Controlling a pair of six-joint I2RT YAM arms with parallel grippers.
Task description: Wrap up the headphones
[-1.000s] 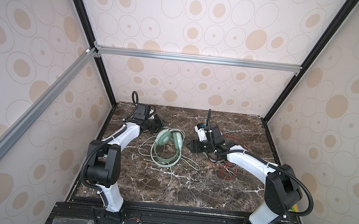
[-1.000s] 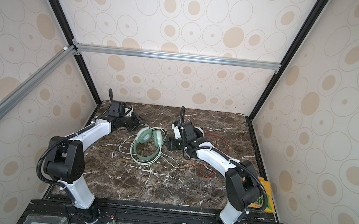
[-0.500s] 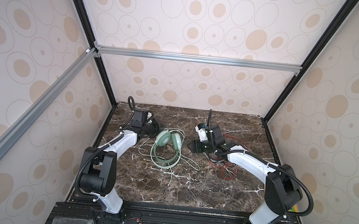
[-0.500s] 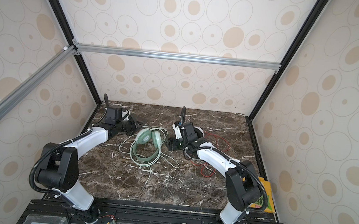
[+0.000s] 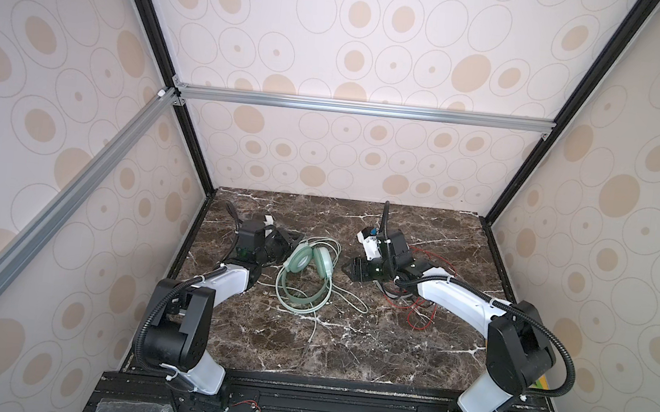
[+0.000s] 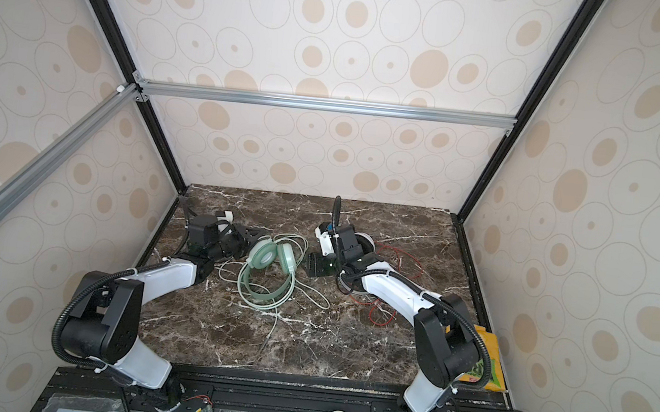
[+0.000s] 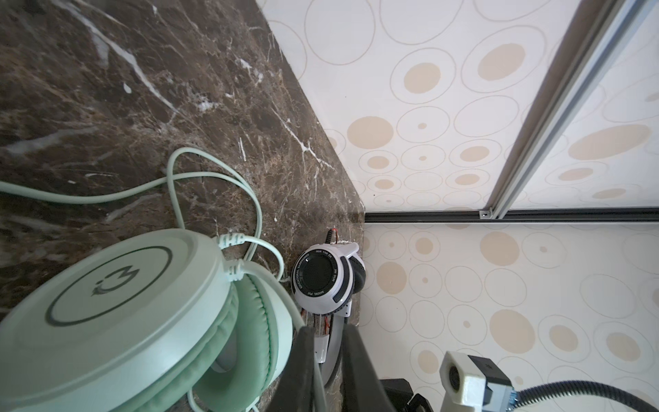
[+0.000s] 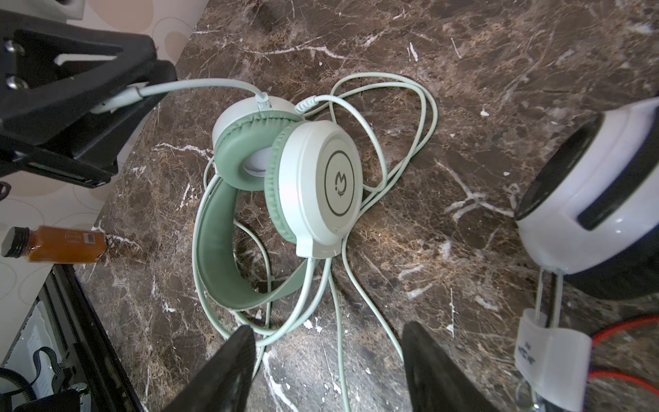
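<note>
Green headset (image 5: 306, 273) mid-table on marble table (image 5: 347, 342), left gripper (image 8: 137, 98) clamped on its green cable (image 8: 199, 83) beside the earcups (image 8: 321, 178), right gripper (image 8: 328, 339) spread wide, empty, over that cable's loops, white headset (image 7: 326, 281) with red cable (image 8: 622, 325) by the right wrist.

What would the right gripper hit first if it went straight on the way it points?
Probably the pale green cable: its loops lie on the table just ahead of the open right gripper. Behind them lies the mint-green headset. The gripper's height above the table is unclear.
</note>
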